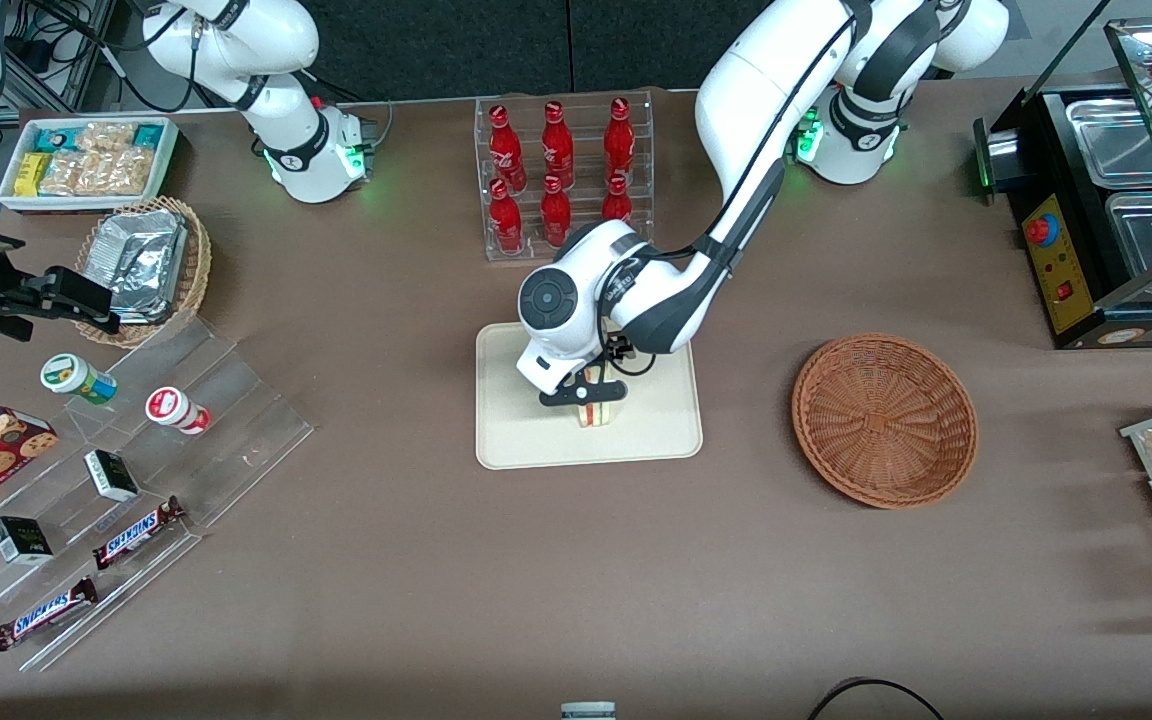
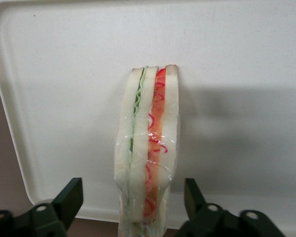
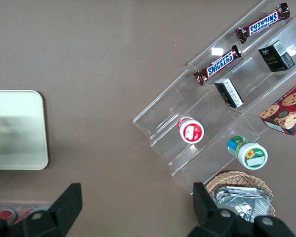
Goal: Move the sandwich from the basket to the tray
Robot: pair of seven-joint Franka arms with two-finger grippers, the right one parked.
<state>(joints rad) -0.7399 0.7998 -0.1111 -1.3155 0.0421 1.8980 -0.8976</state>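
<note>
The end effector [image 1: 588,392] hovers with fingers apart around the sandwich [image 2: 149,153], which stands upright on the tray [image 1: 516,440], apparently released, leaving the basket [image 1: 884,420] empty.

A mock convenience-shop counter: red cola bottles in a clear rack [image 1: 564,176], Snickers bars on stepped acrylic shelving [image 1: 126,480], a black hot-food warmer [image 1: 1106,200].
</note>
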